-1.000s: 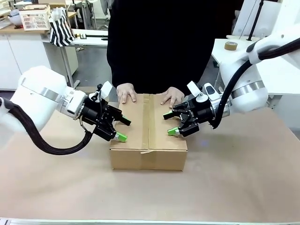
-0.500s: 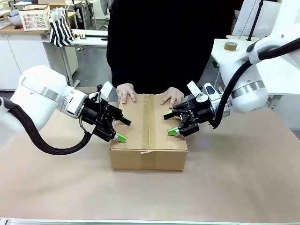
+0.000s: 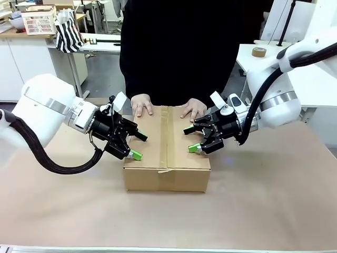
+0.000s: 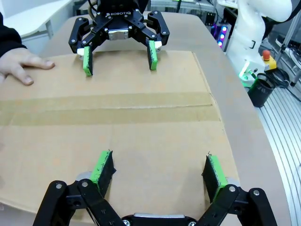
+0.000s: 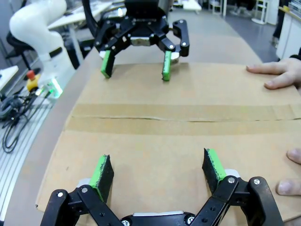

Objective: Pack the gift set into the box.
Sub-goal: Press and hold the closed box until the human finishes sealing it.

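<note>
The tabletop (image 3: 268, 205) is a flat tan-brown surface spanning the front view, with a pale strip along its near edge. On it sits the box (image 3: 166, 178), flat on its base near the middle and toward the far side, its flaps closed and tape running along the centre seam.

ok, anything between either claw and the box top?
Nothing visible. The left claw and right claw, both open, sit right over the shut box, either side of its tape. The person's hands rest on its far edge, clear of both.
</note>
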Tool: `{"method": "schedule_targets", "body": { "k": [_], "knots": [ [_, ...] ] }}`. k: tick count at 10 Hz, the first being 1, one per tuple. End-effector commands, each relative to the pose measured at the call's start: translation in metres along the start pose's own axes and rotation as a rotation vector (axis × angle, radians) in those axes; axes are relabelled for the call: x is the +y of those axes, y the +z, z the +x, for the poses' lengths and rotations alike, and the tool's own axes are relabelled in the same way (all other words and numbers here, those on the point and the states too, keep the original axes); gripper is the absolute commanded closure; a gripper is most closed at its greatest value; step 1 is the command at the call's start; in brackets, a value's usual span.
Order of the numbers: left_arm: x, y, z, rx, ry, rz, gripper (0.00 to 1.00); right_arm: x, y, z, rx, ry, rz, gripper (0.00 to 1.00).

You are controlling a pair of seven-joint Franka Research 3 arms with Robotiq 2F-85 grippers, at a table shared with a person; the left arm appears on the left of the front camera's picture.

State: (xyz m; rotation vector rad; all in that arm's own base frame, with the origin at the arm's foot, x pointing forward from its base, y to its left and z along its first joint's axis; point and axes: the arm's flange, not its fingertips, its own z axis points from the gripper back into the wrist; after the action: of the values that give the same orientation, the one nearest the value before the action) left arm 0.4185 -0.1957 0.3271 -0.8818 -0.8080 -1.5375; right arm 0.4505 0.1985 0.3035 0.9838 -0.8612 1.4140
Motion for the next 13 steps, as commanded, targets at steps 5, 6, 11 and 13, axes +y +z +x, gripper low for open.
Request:
{"method": "schedule_targets", "body": {
  "k": [5, 6, 11, 13],
  "knots": [
    [-0.0011, -0.0005, -0.0014, 0.002, 0.01, -0.001, 0.0, 0.0001, -0.0008, -0.0005, 0.003, 0.0, 0.0, 0.0],
    [-0.0011, -0.0005, -0.0014, 0.002, 0.01, -0.001, 0.0, 0.0001, -0.0008, -0.0005, 0.003, 0.0, 0.0, 0.0],
    [-0.0011, -0.0005, -0.0014, 0.002, 0.01, -0.001, 0.0, 0.0001, -0.0008, -0.0005, 0.003, 0.0, 0.0, 0.0],
    [-0.0011, -0.0005, -0.0014, 0.002, 0.01, -0.001, 0.0, 0.0001, -0.0008, -0.0005, 0.003, 0.0, 0.0, 0.0]
  ]
}}
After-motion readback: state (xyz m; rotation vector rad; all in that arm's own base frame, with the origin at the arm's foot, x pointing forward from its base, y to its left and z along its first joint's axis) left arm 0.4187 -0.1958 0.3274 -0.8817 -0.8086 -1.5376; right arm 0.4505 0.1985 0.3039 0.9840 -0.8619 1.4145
